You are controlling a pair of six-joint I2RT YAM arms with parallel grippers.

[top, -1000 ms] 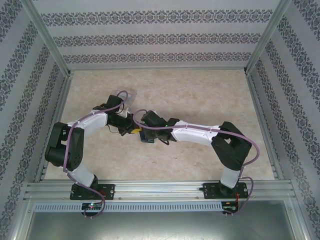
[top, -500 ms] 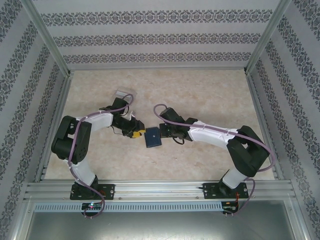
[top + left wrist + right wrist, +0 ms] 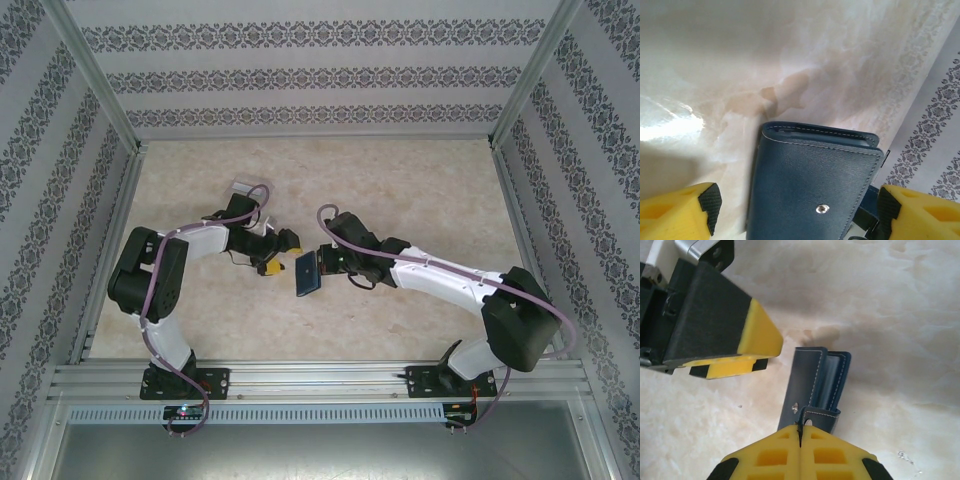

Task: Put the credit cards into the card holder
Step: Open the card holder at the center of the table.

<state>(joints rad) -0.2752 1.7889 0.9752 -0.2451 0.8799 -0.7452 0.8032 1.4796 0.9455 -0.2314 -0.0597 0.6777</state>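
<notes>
I see the small navy-blue leather bifold wallet (image 3: pixel 812 382) tilted up near the middle of the beige marbled tabletop (image 3: pixel 420 190). My right gripper (image 3: pixel 800 432) pinches its clasp tab (image 3: pixel 821 415). My left gripper (image 3: pixel 800 215) hangs just beside it, its 2 yellow fingers (image 3: pixel 677 210) spread. The wallet's pockets are hidden from me. Patterned walls (image 3: pixel 320 75) stand around.

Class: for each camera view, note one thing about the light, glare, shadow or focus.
Left wrist: white glare on the table at left, stitching on the wallet sharp. Right wrist: a soft brownish shadow on the table beyond the wallet. Top external: even light, no hard shadows, the wallet small and coarse.
</notes>
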